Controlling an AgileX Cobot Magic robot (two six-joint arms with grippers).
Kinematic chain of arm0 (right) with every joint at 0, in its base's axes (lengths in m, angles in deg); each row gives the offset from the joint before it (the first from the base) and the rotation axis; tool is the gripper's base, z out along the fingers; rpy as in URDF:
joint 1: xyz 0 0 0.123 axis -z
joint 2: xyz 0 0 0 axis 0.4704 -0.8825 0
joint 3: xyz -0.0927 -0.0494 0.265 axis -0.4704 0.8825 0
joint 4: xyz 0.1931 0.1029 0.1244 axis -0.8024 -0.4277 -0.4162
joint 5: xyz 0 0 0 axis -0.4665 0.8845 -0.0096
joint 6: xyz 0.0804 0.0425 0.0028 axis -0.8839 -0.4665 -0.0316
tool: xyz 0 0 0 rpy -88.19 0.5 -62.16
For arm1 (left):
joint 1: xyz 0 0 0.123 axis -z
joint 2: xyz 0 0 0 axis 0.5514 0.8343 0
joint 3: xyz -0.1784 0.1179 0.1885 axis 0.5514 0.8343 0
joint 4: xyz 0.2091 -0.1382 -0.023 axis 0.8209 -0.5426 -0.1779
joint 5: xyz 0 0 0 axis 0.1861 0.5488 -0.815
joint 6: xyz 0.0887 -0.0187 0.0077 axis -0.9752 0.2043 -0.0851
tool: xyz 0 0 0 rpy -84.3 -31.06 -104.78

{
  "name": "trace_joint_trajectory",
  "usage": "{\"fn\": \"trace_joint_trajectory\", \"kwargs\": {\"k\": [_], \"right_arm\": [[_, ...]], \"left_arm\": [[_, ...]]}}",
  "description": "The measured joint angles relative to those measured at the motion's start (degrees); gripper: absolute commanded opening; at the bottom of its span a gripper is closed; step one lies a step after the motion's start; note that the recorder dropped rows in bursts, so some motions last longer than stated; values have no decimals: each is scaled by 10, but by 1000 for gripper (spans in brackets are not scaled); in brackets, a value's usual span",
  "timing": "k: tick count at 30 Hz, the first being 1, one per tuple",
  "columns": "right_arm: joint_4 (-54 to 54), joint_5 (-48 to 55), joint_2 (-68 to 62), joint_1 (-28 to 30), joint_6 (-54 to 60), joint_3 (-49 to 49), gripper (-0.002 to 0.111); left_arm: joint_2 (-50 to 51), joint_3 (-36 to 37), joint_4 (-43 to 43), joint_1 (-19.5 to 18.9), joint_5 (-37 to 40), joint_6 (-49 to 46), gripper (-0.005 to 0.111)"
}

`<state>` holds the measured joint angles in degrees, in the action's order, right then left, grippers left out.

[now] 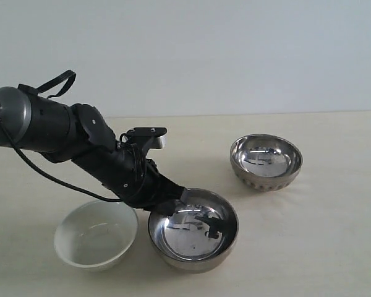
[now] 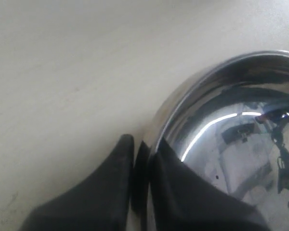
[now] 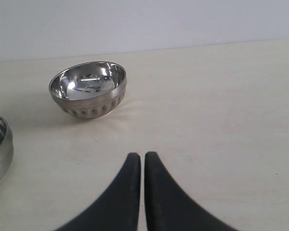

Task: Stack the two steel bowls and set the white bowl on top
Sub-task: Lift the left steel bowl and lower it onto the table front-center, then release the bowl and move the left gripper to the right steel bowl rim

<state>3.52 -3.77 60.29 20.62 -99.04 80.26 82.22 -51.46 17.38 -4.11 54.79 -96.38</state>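
The table (image 1: 334,247) is a pale beige surface before a plain light wall (image 1: 235,49), and only the three bowls and the left arm (image 1: 80,148) are seen on it or over it. A thin black cable (image 1: 49,179) hangs in a loop under this arm. The arm comes down in a slant from the left of the exterior view, and its lower part covers the far left rim of the smooth steel bowl (image 1: 193,230). The way between this bowl and the ribbed steel bowl (image 1: 266,162) is bare table.

The left gripper (image 2: 142,144) pinches the rim of the smooth steel bowl: one black finger (image 2: 120,163) is outside the wall, and the other is inside. The right gripper (image 3: 142,156) has its two fingers pressed together with nothing between them. It hangs over bare table, well apart from the ribbed bowl.

The smooth steel bowl stands upright at the near middle of the table. It is shiny like a mirror and empty. The white bowl (image 1: 96,234) stands just beside it on the left, glossy, upright and empty too. The ribbed steel bowl stands alone farther back on the right, with a row of ribs around its lower outside. No bowl is inside another one.
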Motion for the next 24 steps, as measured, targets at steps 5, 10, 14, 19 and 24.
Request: {"fn": "trace_joint_trajectory", "kwargs": {"k": [5, 10, 14, 19, 24], "right_arm": [[0, 0, 0, 0, 0, 0, 0], [0, 0, 0, 0, 0, 0, 0], [0, 0, 0, 0, 0, 0, 0], [0, 0, 0, 0, 0, 0, 0], [0, 0, 0, 0, 0, 0, 0]], "left_arm": [[0, 0, -3, 0, 0, -1, 55], [-4, 0, -11, 0, 2, -1, 56], [-29, 0, -11, 0, 5, -1, 56], [-79, 0, -4, 0, 5, -5, 56], [-118, 0, 27, -1, 5, -6, 56]]}}
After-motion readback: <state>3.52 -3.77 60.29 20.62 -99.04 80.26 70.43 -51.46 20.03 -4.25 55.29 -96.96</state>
